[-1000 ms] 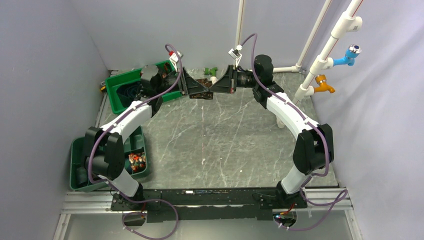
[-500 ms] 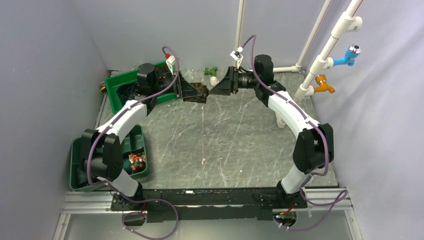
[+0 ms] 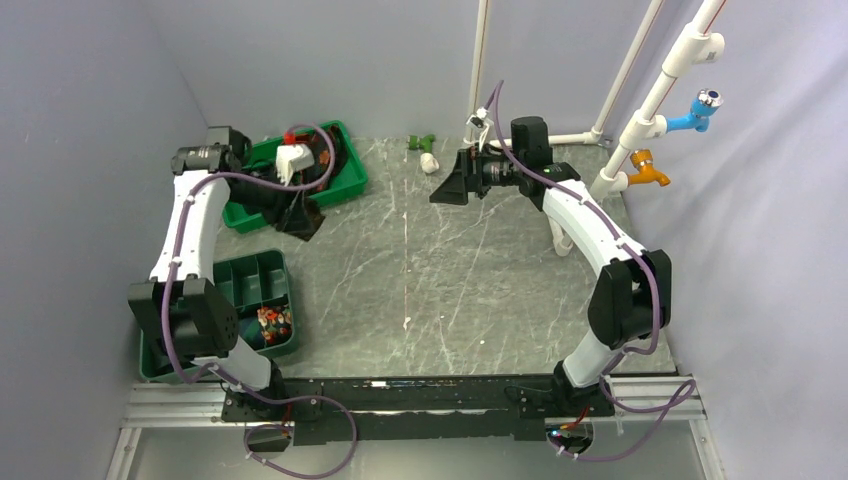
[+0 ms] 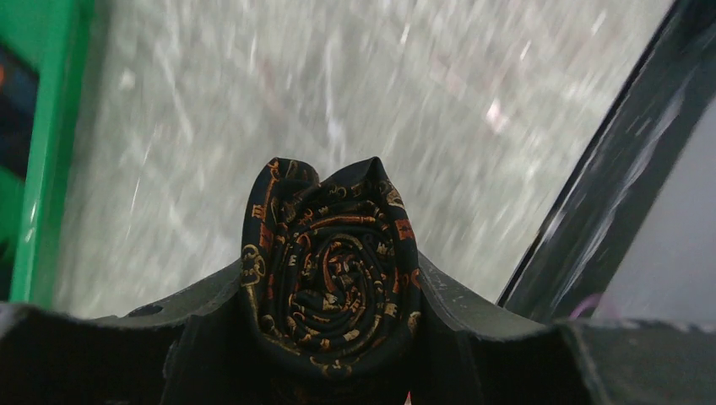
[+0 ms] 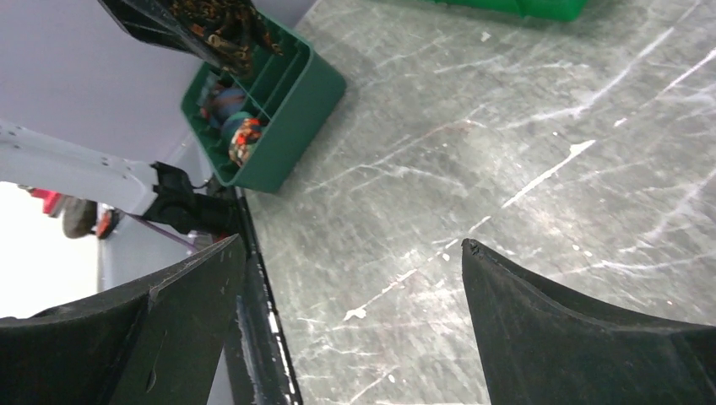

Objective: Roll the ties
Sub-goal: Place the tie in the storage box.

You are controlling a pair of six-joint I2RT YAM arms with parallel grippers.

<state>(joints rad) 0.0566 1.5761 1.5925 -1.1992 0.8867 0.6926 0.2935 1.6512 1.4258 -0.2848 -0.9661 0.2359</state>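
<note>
The left end effector (image 3: 297, 216) is clenching a rolled necktie of dark cloth with an orange print (image 4: 329, 278) between its two black fingers (image 4: 203, 337). The coil is sitting end-on toward the wrist camera, so its spiral layers are showing. In the top view, this end effector is holding the rolled necktie over the grey marble-patterned bench (image 3: 450, 290), just beside the near rim of the bright green plastic tray (image 3: 345, 178) at the far left of the bench. The left wrist view is showing the tray's green wall at the left edge, with the bench surface blurred beyond the roll. The right end effector (image 3: 446, 188) is released. Its fingers (image 5: 557, 321) are standing wide apart and only the bench surface is showing between them. It is hovering over the far middle of the bench, well apart from the left end effector. A dark green divided plastic tray (image 3: 262, 275) is resting at the near left of the bench, beside the left arm's base. One of its compartments is holding a small red-orange rolled bundle (image 3: 270, 322), and the right wrist view is showing a blue-toned bundle (image 5: 224, 97) in the neighbouring compartment.
</note>
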